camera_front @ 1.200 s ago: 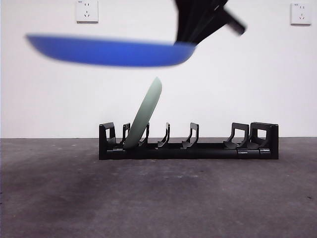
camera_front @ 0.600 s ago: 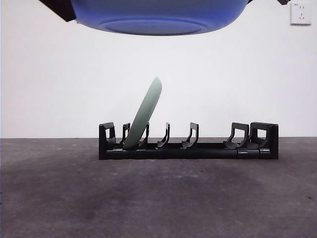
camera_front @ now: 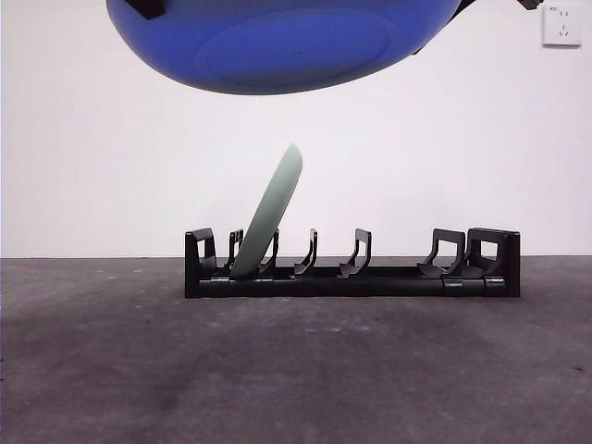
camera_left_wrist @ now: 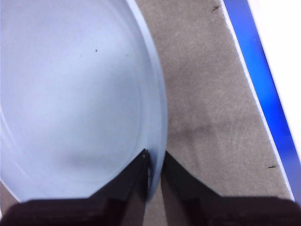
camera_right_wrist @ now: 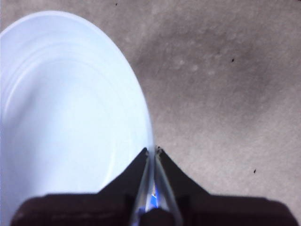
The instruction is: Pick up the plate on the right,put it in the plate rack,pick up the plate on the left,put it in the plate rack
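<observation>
Already half done, to judge from the front view: a pale green plate (camera_front: 271,211) standing tilted in a slot near the left end of the plate rack (camera_front: 351,264), leaning toward the right; further slots beyond it bare; a blue plate (camera_front: 282,42) held high above the rack, underside facing the camera, dark gripper parts just showing at its upper edges. In the left wrist view, the left gripper (camera_left_wrist: 154,157) with jaws pressed onto the rim of the blue plate (camera_left_wrist: 75,99), one jaw inside the bowl, one outside, grey table (camera_left_wrist: 211,108) beneath. In the right wrist view, the right gripper (camera_right_wrist: 154,151) likewise pinching a rim of the same plate (camera_right_wrist: 70,103) edge-on between near-closed jaws. Left to do, by the look of it: turning the blue plate upright, lowering it into one of the free slots beside the green one, letting go with both grippers.
</observation>
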Robot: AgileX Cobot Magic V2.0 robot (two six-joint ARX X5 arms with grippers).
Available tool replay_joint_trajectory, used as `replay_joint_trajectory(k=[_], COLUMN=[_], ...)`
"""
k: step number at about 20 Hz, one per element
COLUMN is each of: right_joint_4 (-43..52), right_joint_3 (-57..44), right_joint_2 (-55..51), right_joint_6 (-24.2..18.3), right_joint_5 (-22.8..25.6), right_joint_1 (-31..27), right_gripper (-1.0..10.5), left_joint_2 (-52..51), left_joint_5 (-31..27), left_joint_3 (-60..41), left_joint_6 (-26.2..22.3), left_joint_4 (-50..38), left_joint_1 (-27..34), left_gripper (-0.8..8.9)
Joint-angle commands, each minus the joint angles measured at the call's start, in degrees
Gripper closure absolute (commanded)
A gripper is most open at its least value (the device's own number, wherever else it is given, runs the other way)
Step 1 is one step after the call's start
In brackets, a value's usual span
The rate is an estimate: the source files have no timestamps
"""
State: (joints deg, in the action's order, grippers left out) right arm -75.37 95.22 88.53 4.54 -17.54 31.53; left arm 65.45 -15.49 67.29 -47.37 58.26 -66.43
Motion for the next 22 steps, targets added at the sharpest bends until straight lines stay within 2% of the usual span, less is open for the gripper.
replay_joint_trajectory(k=[1,3,5,6,9,13,18,22], right_joint_4=[0.4,1.0,2.4,3.0,3.6,3.8,4.1,-2.4], right_joint_3=[-0.2,-0.2,0.0,0.3,2.7,8.4,11.6,11.5], right_joint_2=[-0.3,-0.4,-1.2,-1.8,-4.6,-11.7,-22.4,-28.0], right_joint_6=[-0.7,-0.7,-0.7,-0.7,-0.7,-0.7,-0.2,-0.3], right_joint_5=[-0.9,-0.9,0.3,0.8,2.0,7.7,9.1,9.6], right_joint_1=[0.2,0.2,0.2,-0.1,-0.5,-0.5,-0.5,-0.5], right_gripper=[9.4,8.9,6.7,6.0,5.9,6.0,6.0,6.0], left_joint_2=[0.1,0.1,0.1,0.1,0.1,0.2,3.6,10.4], left_joint_5=[-0.6,0.1,2.8,3.7,4.7,11.8,17.6,20.2], left_joint_3=[-0.1,-0.1,-0.1,-0.1,-0.1,-0.1,-0.1,-0.1], left_joint_6=[2.2,2.3,3.0,3.5,4.6,10.7,23.3,32.9], left_joint_4=[-0.1,-0.1,-0.2,-0.6,-3.3,-12.8,-35.9,-52.9], left_joint_1=[0.4,0.4,0.4,0.4,0.4,1.5,6.9,12.8], left_gripper=[8.22,8.22,8.22,8.22,8.22,8.22,8.22,8.22])
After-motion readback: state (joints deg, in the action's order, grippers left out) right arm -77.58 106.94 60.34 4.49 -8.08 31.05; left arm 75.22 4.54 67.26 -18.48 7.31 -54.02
